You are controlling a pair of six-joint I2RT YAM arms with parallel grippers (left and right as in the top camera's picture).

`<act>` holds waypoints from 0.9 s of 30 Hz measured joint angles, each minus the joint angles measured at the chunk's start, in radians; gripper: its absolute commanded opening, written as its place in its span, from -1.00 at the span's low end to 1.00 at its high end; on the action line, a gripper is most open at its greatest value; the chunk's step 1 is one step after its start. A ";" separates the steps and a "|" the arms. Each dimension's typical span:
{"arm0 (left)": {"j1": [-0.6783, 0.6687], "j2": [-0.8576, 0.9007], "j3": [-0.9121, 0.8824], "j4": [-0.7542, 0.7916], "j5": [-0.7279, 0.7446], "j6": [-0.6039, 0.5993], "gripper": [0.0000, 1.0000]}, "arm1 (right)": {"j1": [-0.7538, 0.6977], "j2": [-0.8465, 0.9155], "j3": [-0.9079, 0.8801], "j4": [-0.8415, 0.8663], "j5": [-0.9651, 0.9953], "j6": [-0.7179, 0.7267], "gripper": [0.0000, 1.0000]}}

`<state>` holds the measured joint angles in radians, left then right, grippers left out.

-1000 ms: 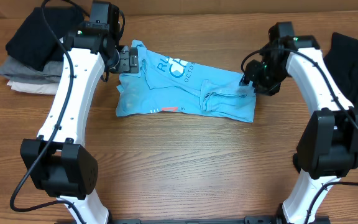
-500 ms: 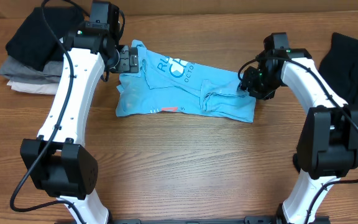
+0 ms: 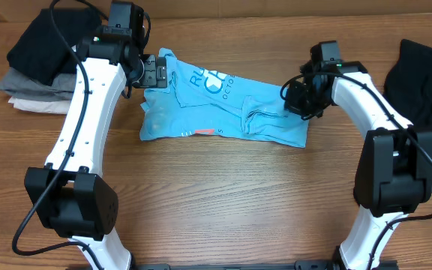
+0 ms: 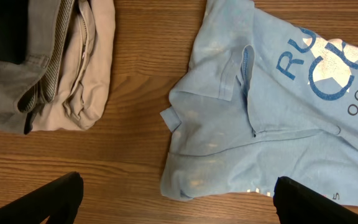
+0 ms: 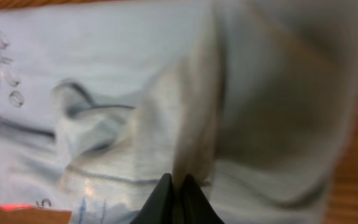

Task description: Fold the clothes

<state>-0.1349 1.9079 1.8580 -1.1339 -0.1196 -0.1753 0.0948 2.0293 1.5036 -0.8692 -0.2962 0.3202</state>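
The light blue T-shirt (image 3: 223, 109) lies crumpled across the middle of the table, its lettering facing up. My right gripper (image 3: 291, 96) is at the shirt's right end. In the right wrist view that gripper (image 5: 178, 193) is shut on a raised ridge of the blue T-shirt (image 5: 104, 81). My left gripper (image 3: 156, 73) hovers over the shirt's left upper corner. Its jaws (image 4: 179, 205) stand wide open, with nothing between them, above the T-shirt's (image 4: 278, 118) sleeve edge. The loose black garment (image 3: 426, 82) lies at the far right, untouched.
A neat pile of black, grey and beige garments (image 3: 40, 64) sits at the back left, seen close beside the shirt as the pile (image 4: 48, 62) in the left wrist view. Bare wooden table (image 3: 223, 195) stretches in front of the shirt.
My right gripper has moved left onto the shirt's right end and closed on a fold of fabric. The left arm has stayed still and open.
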 measured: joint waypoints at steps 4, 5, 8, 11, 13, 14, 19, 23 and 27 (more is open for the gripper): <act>0.000 0.000 0.000 0.000 0.000 0.000 1.00 | 0.019 0.000 0.000 0.069 -0.043 0.011 -0.92; 0.000 0.000 0.000 0.000 0.000 0.000 1.00 | 0.024 0.000 0.000 0.089 -0.052 0.017 -0.92; 0.000 0.000 0.000 0.002 0.000 0.000 1.00 | 0.035 0.000 0.000 0.175 -0.066 0.035 -0.92; 0.000 0.000 0.000 0.005 0.000 0.000 1.00 | 0.050 0.000 0.000 0.256 -0.071 0.060 -0.92; 0.000 0.000 0.000 0.005 0.000 0.000 1.00 | 0.066 0.000 0.000 0.309 -0.074 0.078 -0.92; 0.000 0.000 0.000 0.005 0.000 0.000 1.00 | 0.074 0.000 0.000 0.333 -0.074 0.088 -0.92; 0.000 0.000 0.000 0.005 0.000 0.000 1.00 | 0.127 0.000 0.000 0.425 -0.064 0.114 -0.92; 0.000 0.000 0.000 0.005 0.000 0.000 1.00 | 0.167 0.001 0.000 0.496 -0.055 0.148 -0.92; 0.000 0.000 0.000 0.012 0.000 0.000 0.99 | 0.194 0.019 0.000 0.556 -0.052 0.175 -0.23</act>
<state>-0.1345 1.9079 1.8580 -1.1217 -0.1196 -0.1753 0.2890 2.0483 1.5032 -0.3130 -0.3481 0.4957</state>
